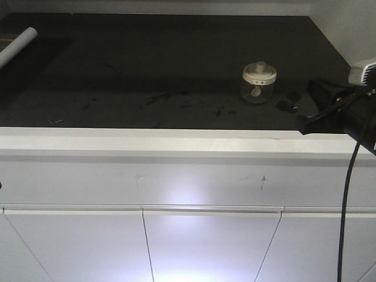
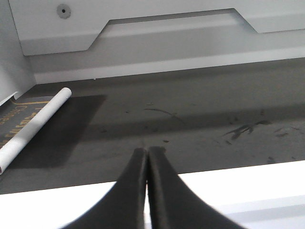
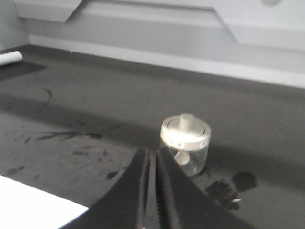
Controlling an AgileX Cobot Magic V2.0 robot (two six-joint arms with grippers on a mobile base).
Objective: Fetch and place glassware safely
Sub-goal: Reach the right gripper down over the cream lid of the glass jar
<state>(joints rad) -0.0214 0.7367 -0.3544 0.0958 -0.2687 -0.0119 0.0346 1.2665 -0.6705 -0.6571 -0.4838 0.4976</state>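
The glass jar (image 1: 259,83) stands upright on the dark counter (image 1: 147,64), right of centre, knob up. A small label on its cream lid (image 1: 259,72) is too blurred to read. The right gripper (image 3: 151,157), near it, and the left gripper (image 2: 147,151) both have their fingers pressed together, empty.

A long white tube (image 1: 17,46) lies at the far left of the dark counter top (image 1: 147,64). One end lies over a flat dark thing (image 2: 12,119) with gold lines. Black smudges (image 1: 167,95) mark the middle of the top. A white wall (image 2: 167,43) stands behind it. White cupboard doors (image 1: 205,247) sit below the front edge.
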